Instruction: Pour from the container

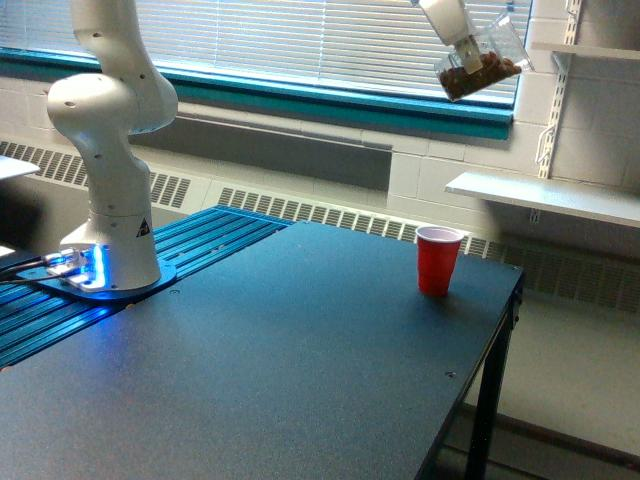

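Hand [462, 42] mostly cropping out at top edge, pinching tilted clear container [482, 62] of brown bits, hanging high above red cup [438, 259] standing on dark worktop [300, 360], blinds [320, 40] behind.

You will find no legible text, number or brand anywhere in this view. The one marking is a small dark triangular sign on the white robot base [118, 235], on its side toward the exterior view's right; its symbol is too small to make out.
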`<state>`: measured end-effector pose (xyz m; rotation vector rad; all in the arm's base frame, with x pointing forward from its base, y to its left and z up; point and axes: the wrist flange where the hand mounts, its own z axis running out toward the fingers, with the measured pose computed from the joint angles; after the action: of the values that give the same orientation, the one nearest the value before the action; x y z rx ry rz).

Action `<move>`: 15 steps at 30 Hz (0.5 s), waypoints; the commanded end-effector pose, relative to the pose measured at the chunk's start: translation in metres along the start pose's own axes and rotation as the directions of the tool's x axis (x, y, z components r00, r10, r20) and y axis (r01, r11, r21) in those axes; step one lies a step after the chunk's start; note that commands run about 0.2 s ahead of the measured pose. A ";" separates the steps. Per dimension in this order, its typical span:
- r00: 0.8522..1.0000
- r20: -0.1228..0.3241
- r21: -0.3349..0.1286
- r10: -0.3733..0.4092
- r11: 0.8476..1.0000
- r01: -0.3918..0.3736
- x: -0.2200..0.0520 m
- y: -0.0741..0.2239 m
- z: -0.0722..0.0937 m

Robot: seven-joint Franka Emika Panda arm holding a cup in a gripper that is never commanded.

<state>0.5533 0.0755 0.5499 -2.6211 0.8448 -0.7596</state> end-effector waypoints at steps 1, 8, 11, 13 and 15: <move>1.000 -0.006 0.017 -0.028 0.999 0.028 -0.018 -0.018 -0.002; 0.998 0.004 0.020 -0.059 0.998 0.059 -0.025 -0.013 0.000; 0.997 -0.003 0.024 -0.078 0.997 0.078 -0.032 -0.010 0.002; 0.996 0.005 0.034 -0.093 0.995 0.092 -0.038 -0.008 0.003; 0.994 0.006 0.039 -0.110 0.993 0.109 -0.043 -0.005 0.003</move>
<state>0.5383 0.1001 0.5313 -2.6418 0.7724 -0.7484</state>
